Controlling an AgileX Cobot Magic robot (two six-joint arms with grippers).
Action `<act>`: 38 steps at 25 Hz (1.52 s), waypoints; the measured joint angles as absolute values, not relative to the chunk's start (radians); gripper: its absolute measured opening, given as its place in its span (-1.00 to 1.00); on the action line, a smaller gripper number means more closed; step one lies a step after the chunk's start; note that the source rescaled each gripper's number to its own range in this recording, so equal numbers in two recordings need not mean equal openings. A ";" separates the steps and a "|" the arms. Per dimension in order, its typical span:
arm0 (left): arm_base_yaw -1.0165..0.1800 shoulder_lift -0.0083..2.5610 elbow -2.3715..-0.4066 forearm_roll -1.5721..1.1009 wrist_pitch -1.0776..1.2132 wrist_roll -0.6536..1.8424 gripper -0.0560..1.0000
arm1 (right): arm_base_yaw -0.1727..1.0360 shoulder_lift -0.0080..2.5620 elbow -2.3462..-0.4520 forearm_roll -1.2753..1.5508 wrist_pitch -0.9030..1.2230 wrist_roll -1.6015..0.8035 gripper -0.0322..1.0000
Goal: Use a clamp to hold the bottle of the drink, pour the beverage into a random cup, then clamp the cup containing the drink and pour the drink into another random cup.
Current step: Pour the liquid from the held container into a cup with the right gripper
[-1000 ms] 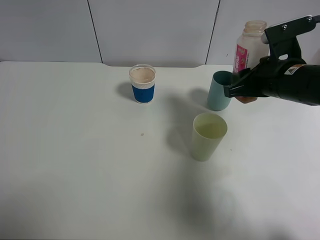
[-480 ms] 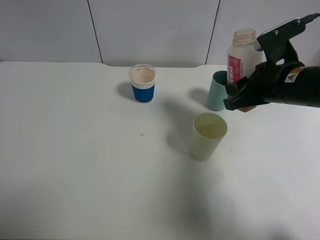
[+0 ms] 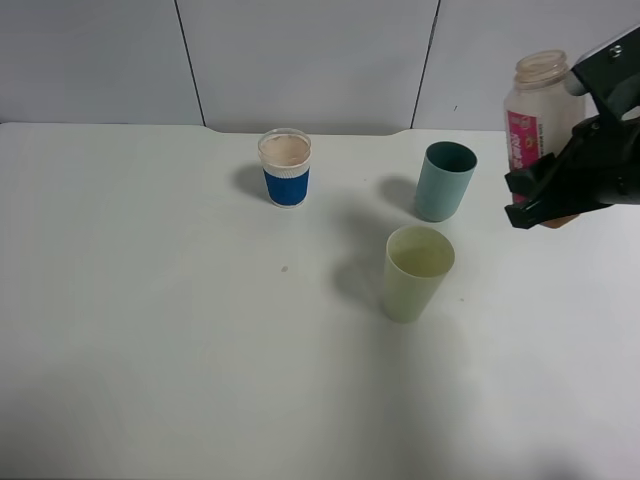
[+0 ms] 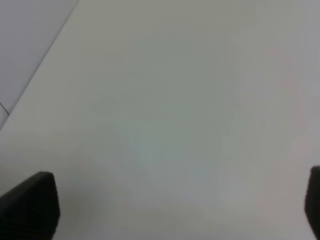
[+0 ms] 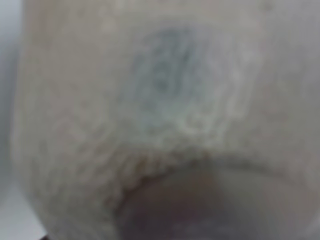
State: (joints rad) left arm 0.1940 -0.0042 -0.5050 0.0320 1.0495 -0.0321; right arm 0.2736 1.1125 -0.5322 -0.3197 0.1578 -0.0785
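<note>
The bottle [image 3: 535,110] stands upright at the far right, clear with a pink-red label and an open wide neck. My right gripper [image 3: 528,200] is shut on its lower part, to the right of the teal cup [image 3: 444,181]. In the right wrist view the bottle [image 5: 165,100] fills the frame as a blur and hides the fingers. The pale yellow-green cup [image 3: 417,272] stands upright near the middle of the table; I cannot tell whether it holds liquid. My left gripper [image 4: 172,205] is open over bare table and is out of the exterior view.
A paper cup with a blue sleeve [image 3: 285,167] stands at the back, left of the teal cup. The white table [image 3: 150,330] ends at a grey panelled wall [image 3: 300,60] behind.
My right gripper has carried the bottle to the right, away from the teal cup that it stood over. The cups have not moved.
</note>
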 joint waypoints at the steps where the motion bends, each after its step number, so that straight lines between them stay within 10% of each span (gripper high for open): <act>1: 0.194 -0.004 -0.505 0.032 1.049 -0.032 1.00 | 0.272 1.097 -0.532 -0.352 0.177 -0.060 -0.90; 38: 0.194 -0.004 -0.505 0.032 1.049 -0.032 1.00 | 0.363 1.288 -0.599 -0.966 0.117 0.204 -0.90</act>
State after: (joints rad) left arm 0.1940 -0.0042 -0.5050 0.0320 1.0495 -0.0321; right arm 0.3631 1.2884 -0.5988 -0.9662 0.1167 0.2041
